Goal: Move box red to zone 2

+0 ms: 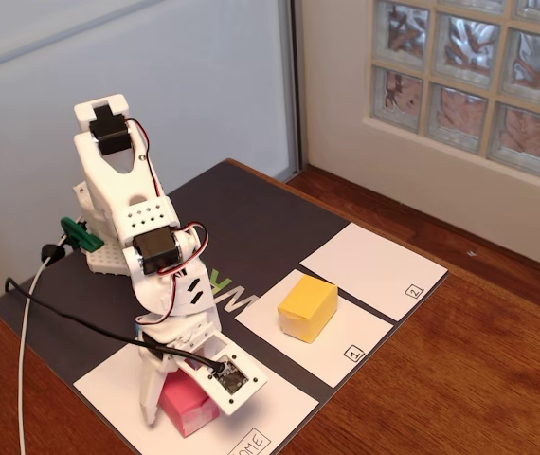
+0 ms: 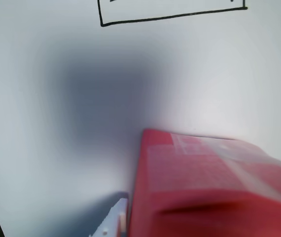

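Observation:
The red box (image 1: 190,406) sits on the white sheet marked HOME (image 1: 275,409) at the near edge of the dark mat. My gripper (image 1: 183,409) is lowered over it, with the jaws on either side of the box. In the wrist view the red box (image 2: 209,187) fills the lower right, and one white fingertip (image 2: 122,222) lies against its left side. The other finger is hidden. The box rests on the paper. The white sheet marked 2 (image 1: 369,261) lies bare at the far right of the mat.
A yellow box (image 1: 308,308) stands on the white sheet marked 1 (image 1: 369,332), between the HOME sheet and sheet 2. The arm's base (image 1: 109,251) stands at the left of the mat. A black cable (image 1: 62,313) runs past it. Wooden table (image 1: 469,379) surrounds the mat.

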You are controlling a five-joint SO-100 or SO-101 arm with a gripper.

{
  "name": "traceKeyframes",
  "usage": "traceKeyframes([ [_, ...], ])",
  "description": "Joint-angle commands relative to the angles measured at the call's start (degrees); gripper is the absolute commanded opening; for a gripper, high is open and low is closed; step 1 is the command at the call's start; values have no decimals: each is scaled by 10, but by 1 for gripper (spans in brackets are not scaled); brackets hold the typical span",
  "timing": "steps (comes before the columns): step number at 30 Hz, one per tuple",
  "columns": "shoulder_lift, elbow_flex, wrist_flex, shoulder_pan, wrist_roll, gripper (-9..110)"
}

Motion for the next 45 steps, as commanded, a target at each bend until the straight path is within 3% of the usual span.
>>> traceKeyframes([
  [1, 2, -6, -9, -6, -1, 30],
  [13, 22, -11, 4, 3, -10, 0],
  [38, 249, -140, 425, -2, -20, 0],
  [45, 326, -140, 511, -64, -12, 0],
])
